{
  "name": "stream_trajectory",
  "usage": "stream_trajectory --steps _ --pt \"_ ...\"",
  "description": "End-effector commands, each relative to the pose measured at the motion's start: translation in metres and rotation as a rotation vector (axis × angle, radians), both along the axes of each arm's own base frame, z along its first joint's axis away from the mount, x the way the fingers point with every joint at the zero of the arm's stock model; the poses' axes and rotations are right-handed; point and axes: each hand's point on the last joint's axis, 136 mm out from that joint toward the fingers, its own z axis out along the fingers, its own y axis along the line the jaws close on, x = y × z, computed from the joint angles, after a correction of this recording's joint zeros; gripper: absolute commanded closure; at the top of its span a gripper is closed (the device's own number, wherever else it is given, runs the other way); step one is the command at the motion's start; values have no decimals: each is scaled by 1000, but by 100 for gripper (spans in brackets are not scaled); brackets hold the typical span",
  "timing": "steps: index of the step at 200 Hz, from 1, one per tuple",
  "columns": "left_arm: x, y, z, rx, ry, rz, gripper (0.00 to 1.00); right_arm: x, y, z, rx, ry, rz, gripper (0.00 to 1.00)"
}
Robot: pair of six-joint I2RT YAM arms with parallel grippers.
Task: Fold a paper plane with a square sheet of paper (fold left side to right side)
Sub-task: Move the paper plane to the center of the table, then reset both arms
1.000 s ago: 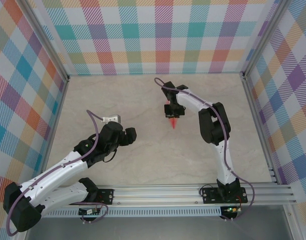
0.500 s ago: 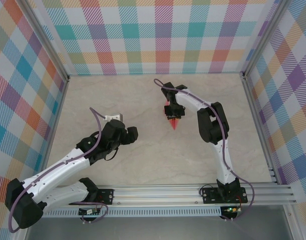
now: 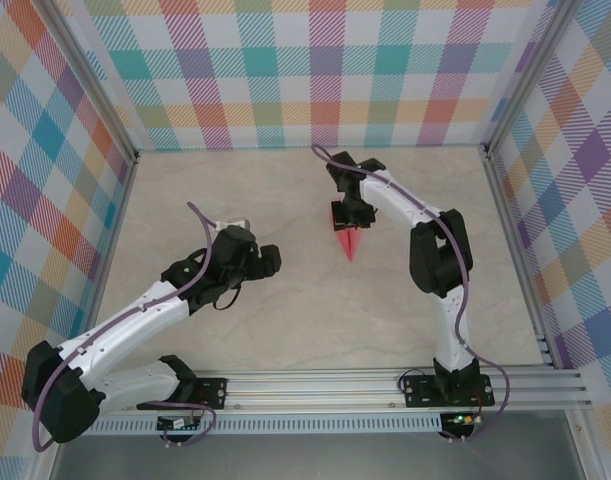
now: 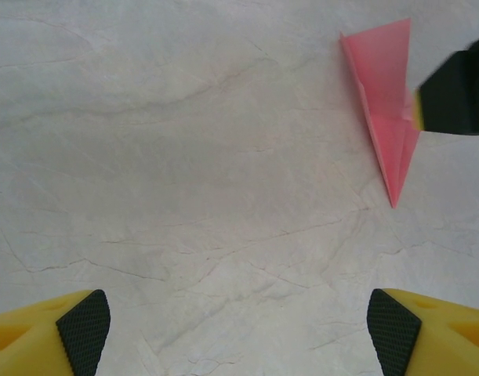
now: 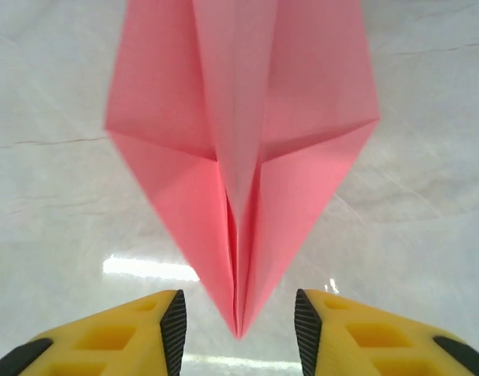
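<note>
Forward, right arm (image 3: 417,213) arched over the paper plane (image 3: 349,241), jaws apart.

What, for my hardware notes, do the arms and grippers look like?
The left arm and right arm have white links, black joints and a purple cable each. The left gripper and right gripper have yellow fingers with black textured pads.

No text, label, brand mark, number or sign can be read anywhere. The pink paper plane (image 5: 239,157) is plain and unprinted, the table (image 4: 184,157) shows only faint marble-like veins, and the walls (image 3: 325,70) carry a coloured check pattern without letters or figures.
</note>
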Motion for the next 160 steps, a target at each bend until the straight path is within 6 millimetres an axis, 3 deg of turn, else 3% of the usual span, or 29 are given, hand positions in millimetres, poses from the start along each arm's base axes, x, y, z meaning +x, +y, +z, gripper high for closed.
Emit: stream_trajectory --steps 1,28,52,70,91,113,131,160 --pt "12 19 9 -52 24 44 12 -12 -11 53 16 -111 21 48" --pt "34 70 25 -39 -36 171 11 -21 -39 98 40 -311 2 26" --pt "48 133 29 77 -136 369 9 -25 -82 114 51 -496 -79 1" --pt "56 170 27 235 -250 488 9 -28 -119 107 45 -594 -156 0" --pt "60 182 9 328 -329 507 8 -28 -157 83 65 -634 -237 0" --pt "60 189 -18 418 -301 496 8 -25 -182 46 32 -682 -259 0" --pt "63 190 -40 480 -291 460 8 -19 -191 24 2 -717 -239 0" --pt "74 181 -59 454 -325 387 8 -10 -195 11 35 -790 -227 0"
